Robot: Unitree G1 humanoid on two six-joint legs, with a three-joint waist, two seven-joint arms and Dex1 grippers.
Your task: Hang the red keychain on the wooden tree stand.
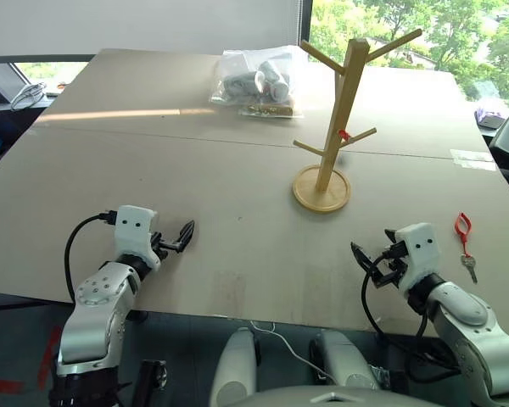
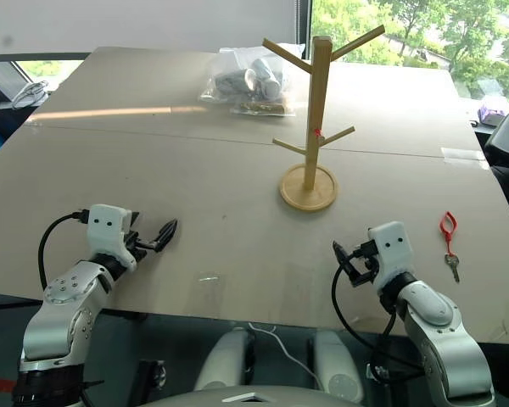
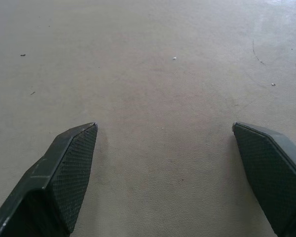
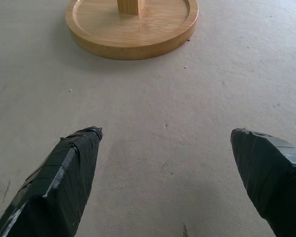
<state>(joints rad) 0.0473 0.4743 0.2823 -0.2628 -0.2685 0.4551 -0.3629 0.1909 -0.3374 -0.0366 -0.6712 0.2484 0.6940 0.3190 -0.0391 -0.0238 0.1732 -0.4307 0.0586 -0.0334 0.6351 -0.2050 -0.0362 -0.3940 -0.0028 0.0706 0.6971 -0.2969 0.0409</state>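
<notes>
Keychain (image 1: pixel 464 238) beside spread right pincer (image 4: pixel 165 143); left pincer (image 3: pixel 165 133) spread; stand (image 1: pixel 332 127) bears red scrap, maybe.

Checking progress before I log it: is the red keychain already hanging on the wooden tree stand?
No: the red keychain lies flat on the table, right of the wooden tree stand.

no readable text, labels, brands, numbers or signs anywhere
</notes>
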